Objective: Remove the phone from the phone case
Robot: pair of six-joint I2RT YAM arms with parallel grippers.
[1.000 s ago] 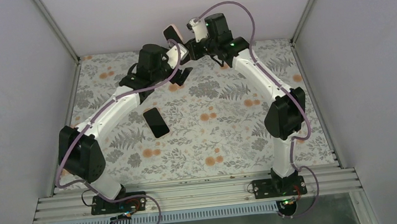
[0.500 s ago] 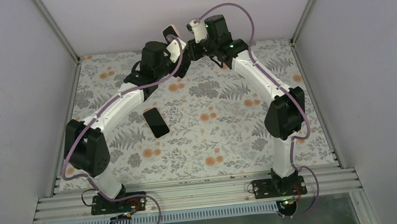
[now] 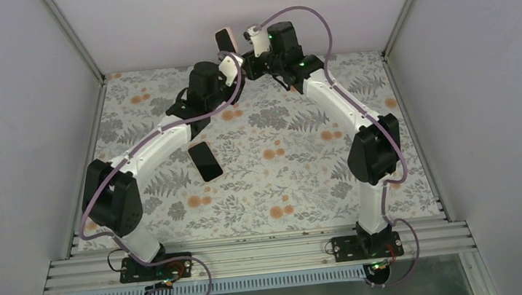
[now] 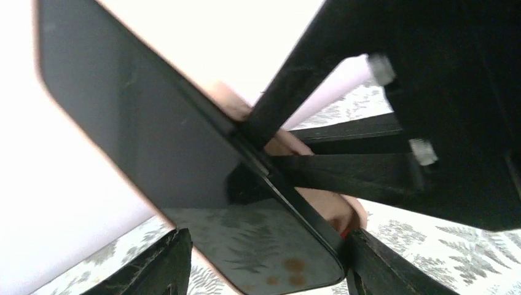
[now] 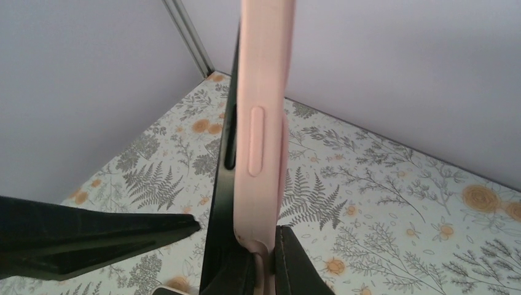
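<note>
Right hand is clamped on one long side of the pink case, holding it in the air near the back wall, above the far end of the tabletop. Case is edge-on to that wrist camera.

Phone sits in the case, its dark screen facing the left wrist camera and mirroring the fern print. I read a slim gap between phone edge and case, but cannot tell how fully it is seated.

Left hand is spread wide, one finger either side of the phone's end; contact unclear.

Second phone lies flat mid-tabletop beside the left arm, well apart from both hands.
</note>
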